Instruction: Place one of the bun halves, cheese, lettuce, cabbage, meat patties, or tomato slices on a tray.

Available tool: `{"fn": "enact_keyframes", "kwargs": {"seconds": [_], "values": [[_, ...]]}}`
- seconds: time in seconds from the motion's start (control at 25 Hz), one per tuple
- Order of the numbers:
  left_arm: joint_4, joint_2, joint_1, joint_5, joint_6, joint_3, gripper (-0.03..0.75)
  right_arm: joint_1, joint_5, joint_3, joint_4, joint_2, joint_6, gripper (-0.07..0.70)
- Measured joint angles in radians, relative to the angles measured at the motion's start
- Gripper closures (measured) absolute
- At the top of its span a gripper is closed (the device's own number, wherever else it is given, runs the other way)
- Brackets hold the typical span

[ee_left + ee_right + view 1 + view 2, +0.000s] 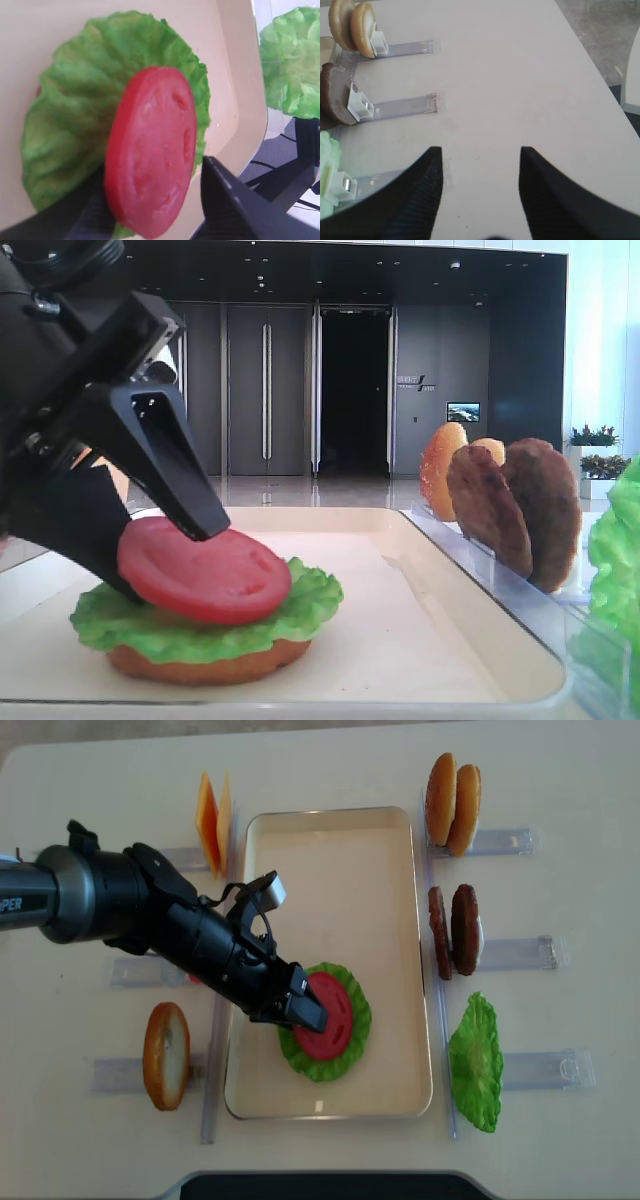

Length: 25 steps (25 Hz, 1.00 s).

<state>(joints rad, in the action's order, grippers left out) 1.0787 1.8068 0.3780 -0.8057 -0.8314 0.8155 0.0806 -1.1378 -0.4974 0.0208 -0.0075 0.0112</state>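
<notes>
A red tomato slice (205, 575) (150, 150) (327, 1017) lies on a ruffled lettuce leaf (300, 612) (75, 110) (352, 1035), which rests on a bun half (210, 667) in the cream tray (420, 640) (330, 870). My left gripper (170, 560) (152, 170) (300, 1015) straddles the slice and is open. One finger lies against the slice's edge, and a gap shows between the other finger (225, 195) and the slice. My right gripper (480, 150) hangs open over bare table with nothing between its fingers.
Clear racks flank the tray. On its right stand two bun halves (452, 805) (355, 25), two meat patties (452, 930) (520, 510) and a lettuce leaf (475, 1060). On its left stand cheese slices (210, 825) and a bun half (165, 1055).
</notes>
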Motion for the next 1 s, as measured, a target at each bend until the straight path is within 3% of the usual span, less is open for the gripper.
{"fn": "enact_keyframes", "kwargs": {"seconds": [0.12, 0.24, 0.4, 0.64, 1.0], "values": [[-0.005, 0.0, 0.0, -0.008, 0.006, 0.0, 0.254, 0.0, 0.0, 0.0, 0.0, 0.0, 0.0, 0.265], [-0.01, -0.001, 0.0, -0.014, 0.019, 0.002, 0.216, 0.0, 0.0, 0.0, 0.0, 0.0, 0.0, 0.265], [-0.104, -0.036, 0.0, -0.014, 0.105, 0.021, 0.205, 0.0, 0.0, 0.0, 0.0, 0.0, 0.0, 0.265], [-0.406, -0.112, 0.0, -0.03, 0.387, 0.078, 0.204, -0.002, 0.0, 0.0, 0.0, 0.0, 0.0, 0.265], [-0.64, -0.246, 0.0, -0.093, 0.588, 0.156, 0.204, -0.002, 0.0, 0.0, 0.0, 0.0, 0.0, 0.265]]}}
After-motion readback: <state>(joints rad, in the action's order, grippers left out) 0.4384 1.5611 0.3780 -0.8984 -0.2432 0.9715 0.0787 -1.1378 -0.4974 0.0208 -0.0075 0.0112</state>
